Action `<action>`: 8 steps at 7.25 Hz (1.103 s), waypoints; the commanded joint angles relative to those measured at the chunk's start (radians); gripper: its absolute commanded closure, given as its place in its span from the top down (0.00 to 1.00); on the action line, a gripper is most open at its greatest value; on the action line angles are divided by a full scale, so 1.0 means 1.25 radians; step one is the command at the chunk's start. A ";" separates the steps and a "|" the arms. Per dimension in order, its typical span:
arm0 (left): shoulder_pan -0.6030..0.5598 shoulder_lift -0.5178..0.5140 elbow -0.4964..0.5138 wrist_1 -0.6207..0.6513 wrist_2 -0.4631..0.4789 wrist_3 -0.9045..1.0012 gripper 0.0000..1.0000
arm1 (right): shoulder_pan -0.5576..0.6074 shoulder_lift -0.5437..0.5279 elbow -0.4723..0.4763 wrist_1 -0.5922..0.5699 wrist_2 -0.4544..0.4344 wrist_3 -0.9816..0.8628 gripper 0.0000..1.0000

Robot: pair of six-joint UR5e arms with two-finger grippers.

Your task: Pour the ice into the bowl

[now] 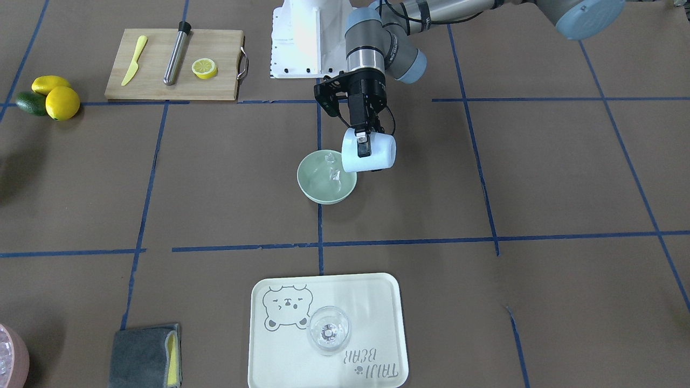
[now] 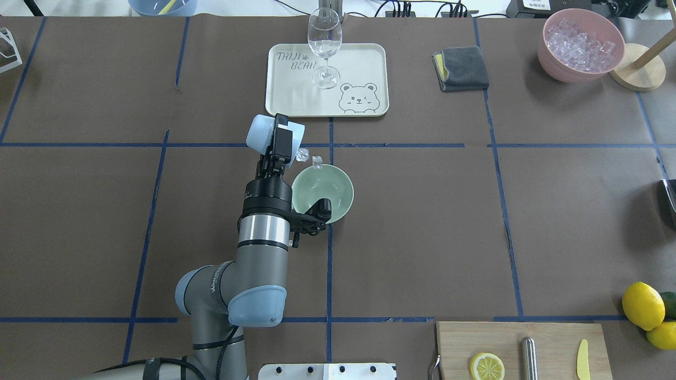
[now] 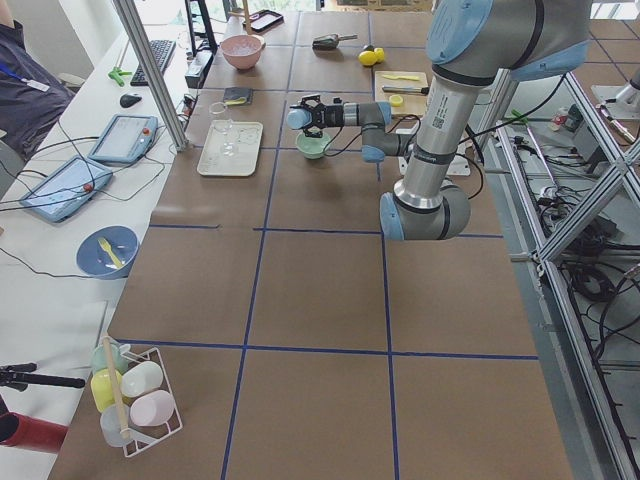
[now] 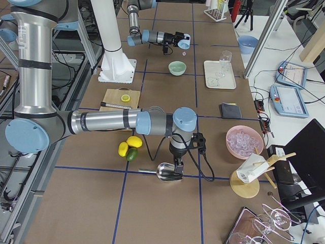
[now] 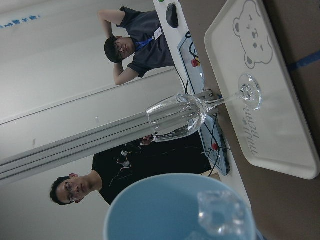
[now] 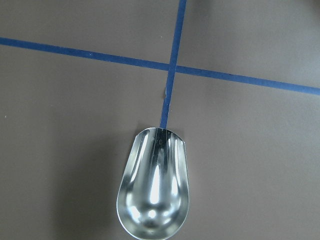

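Note:
My left gripper [image 1: 364,145] [image 2: 282,140] is shut on a light blue cup [image 1: 377,153] [image 2: 259,132], which is tipped on its side with its mouth over the far rim of the pale mint-green bowl [image 1: 318,188] [image 2: 343,187]. Clear ice cubes [image 2: 302,154] are falling from the cup's mouth, and some ice [image 1: 335,174] shows inside the bowl. One cube [image 5: 220,212] sits at the cup's lip [image 5: 165,205] in the left wrist view. My right gripper [image 4: 177,170] hangs well above a metal scoop [image 6: 154,185] [image 4: 167,173] at the table's right end. Its fingers show in the right view.
A cream tray [image 2: 364,63] with a wine glass [image 2: 324,42] lies beyond the bowl. There is a grey cloth [image 2: 460,68] and a pink container of ice [image 2: 581,45] at the far right. A cutting board [image 2: 549,338] and lemons [image 2: 642,305] are at the near right. People stand behind the table.

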 commanded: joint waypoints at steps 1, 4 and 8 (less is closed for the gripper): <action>0.025 0.007 0.009 0.002 0.032 0.058 0.00 | 0.003 -0.001 -0.014 0.000 0.001 0.000 1.00; 0.031 0.007 0.005 -0.001 0.047 0.073 0.00 | 0.005 -0.001 -0.014 0.000 0.002 0.000 1.00; 0.028 0.016 -0.058 -0.027 0.040 0.076 0.00 | 0.006 -0.011 -0.016 0.000 0.000 0.007 1.00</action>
